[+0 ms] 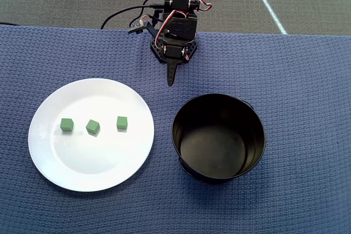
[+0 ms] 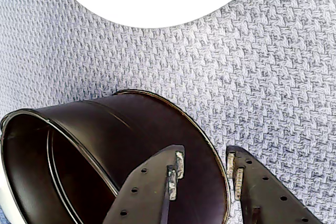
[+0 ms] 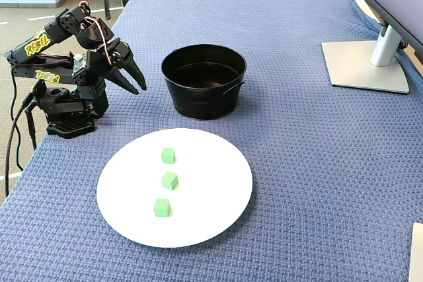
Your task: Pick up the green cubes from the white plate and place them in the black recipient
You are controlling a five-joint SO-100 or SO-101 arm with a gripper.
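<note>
— Count?
— Three cubes (image 1: 92,127) in a row on one plate (image 1: 55,160); one bucket (image 1: 189,160) at the plate's three o'clock, overhead.
— Arm?
— Folded at twelve; fingers (image 3: 131,82) slightly apart, holding nothing.

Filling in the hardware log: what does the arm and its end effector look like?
The arm is all black, with yellow lettering on its upper links in the fixed view. Red, white and black wires loop over the joints, and black cables trail off the base. The end effector has two tapered black fingers with rows of small holes and pale worn patches at the tips.
</note>
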